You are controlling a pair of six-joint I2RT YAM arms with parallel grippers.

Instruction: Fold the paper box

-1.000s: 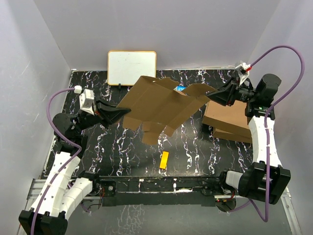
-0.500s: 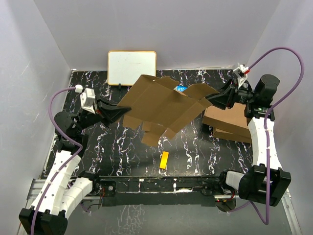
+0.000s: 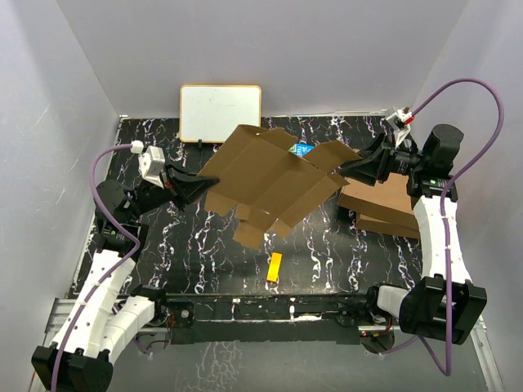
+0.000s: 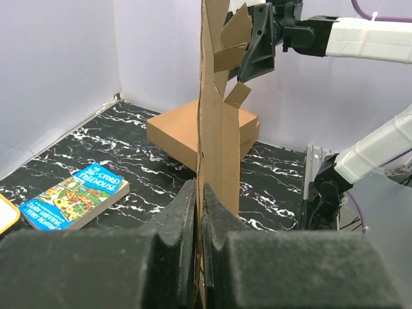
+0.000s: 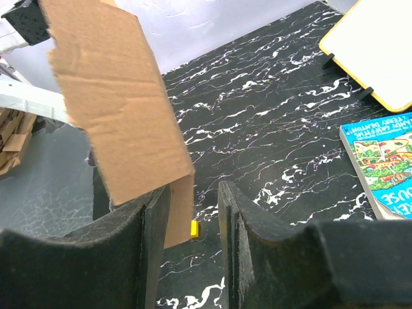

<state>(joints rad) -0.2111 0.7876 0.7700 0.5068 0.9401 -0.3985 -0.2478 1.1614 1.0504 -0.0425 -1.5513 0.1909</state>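
Note:
The paper box [image 3: 270,184] is a flat brown die-cut sheet with flaps, held in the air over the middle of the table. My left gripper [image 3: 198,189] is shut on its left edge. The left wrist view shows the sheet [image 4: 219,148] edge-on, pinched between the pads [image 4: 199,193]. My right gripper [image 3: 353,167] is at the sheet's right flap. In the right wrist view its jaws [image 5: 193,190] stand apart. The flap [image 5: 116,109] lies against the left finger only, with a clear gap to the right finger.
Two finished cardboard boxes [image 3: 384,200] are stacked at the right, under the right arm. A whiteboard [image 3: 221,113] leans at the back. A picture book [image 3: 302,149] lies behind the sheet. A small yellow block [image 3: 275,268] lies near the front.
The sheet has swung slightly: its lower flaps moved left and down. My left gripper stayed about where it was. My right gripper stayed at the right flap.

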